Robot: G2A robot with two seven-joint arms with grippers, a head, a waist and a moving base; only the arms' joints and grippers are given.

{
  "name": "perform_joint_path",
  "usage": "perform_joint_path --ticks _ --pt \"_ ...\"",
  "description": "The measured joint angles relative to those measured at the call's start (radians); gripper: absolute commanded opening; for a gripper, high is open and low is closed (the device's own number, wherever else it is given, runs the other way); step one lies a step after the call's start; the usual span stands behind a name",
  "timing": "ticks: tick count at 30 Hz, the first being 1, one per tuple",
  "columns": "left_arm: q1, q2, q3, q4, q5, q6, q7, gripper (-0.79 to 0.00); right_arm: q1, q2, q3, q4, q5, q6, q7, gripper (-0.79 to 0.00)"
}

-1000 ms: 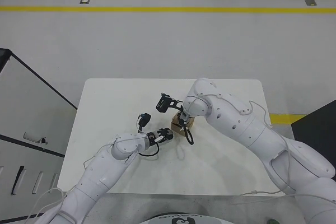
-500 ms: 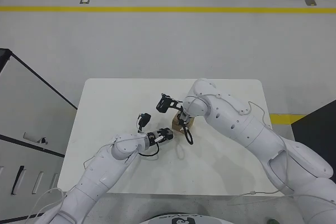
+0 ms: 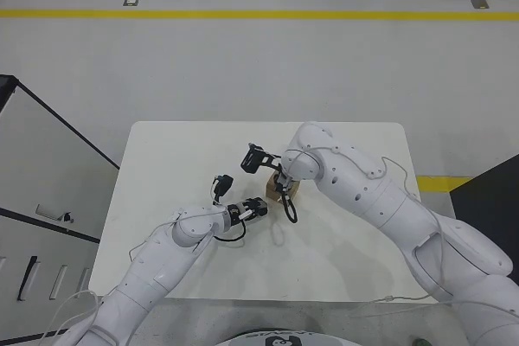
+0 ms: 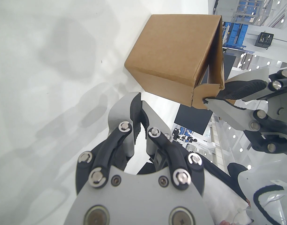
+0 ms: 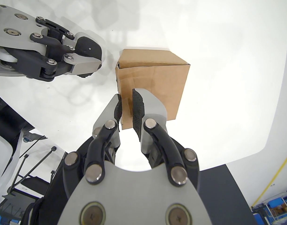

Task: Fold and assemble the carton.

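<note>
Top view: my right wrist covers most of the carton [image 3: 272, 189], a brown sliver is all I get. My left end effector [image 3: 259, 207] is too small there to read its gap. Left wrist view: my right end effector [image 4: 211, 97] is cut off at the frame edge, and the carton's inside is mostly hidden. Right wrist view: my fingers [image 5: 137, 108] cover the pinched carton edge.

Right gripper [image 5: 127, 100] pinching near edge of brown carton [image 5: 157, 76], pads either side of panel. Carton sits on white table [image 5: 216, 24]. Left gripper [image 5: 94, 58] just beside carton, small gap between.
</note>
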Motion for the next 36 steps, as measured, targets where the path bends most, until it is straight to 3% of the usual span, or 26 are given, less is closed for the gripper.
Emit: perform_joint_path --ticks 3,7,14,36 --pt "0.0 0.0 0.0 0.0 0.0 0.0 0.0 -0.785 -0.003 0.0 0.004 -0.008 -0.006 0.001 0.004 -0.489" --pt "0.0 0.0 0.0 0.0 0.0 0.0 0.0 -0.785 -0.009 0.0 0.006 -0.014 -0.019 0.002 0.008 -0.483" --pt "0.0 0.0 0.0 0.0 0.0 0.0 0.0 -0.785 -0.016 -0.002 0.007 -0.013 -0.053 0.013 0.0 -0.64" --pt "0.0 0.0 0.0 0.0 0.0 0.0 0.0 -0.785 -0.033 -0.01 0.031 -0.012 -0.094 0.01 -0.006 -0.711"
